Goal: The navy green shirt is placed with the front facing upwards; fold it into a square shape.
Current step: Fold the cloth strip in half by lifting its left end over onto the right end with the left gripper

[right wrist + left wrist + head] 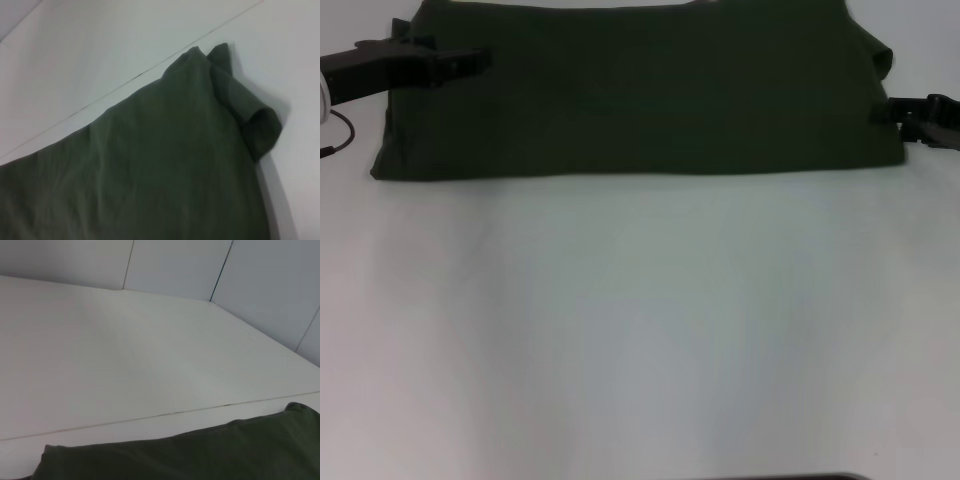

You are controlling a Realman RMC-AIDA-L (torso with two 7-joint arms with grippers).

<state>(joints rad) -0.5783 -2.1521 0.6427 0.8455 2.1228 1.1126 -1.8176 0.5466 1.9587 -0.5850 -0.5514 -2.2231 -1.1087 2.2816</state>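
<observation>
- One dark olive-green cotton shirt [640, 90], plain side up, folded across the far white table [640, 330].
- Left gripper [460, 62] over its left edge; grip unclear.
- Right gripper [910, 118] at right edge; grip unclear.

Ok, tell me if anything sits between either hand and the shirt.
Nothing visible does. The left hand is over the navy green shirt at its left edge, the right hand meets its right edge; only bare table surrounds it.

I see the navy green shirt [640, 95] is soft cloth, dull and not shiny, with gentle wrinkles. The bench [650, 330] under it looks smooth, white and matt. My left gripper [455, 62] looks like dull black plastic.
</observation>
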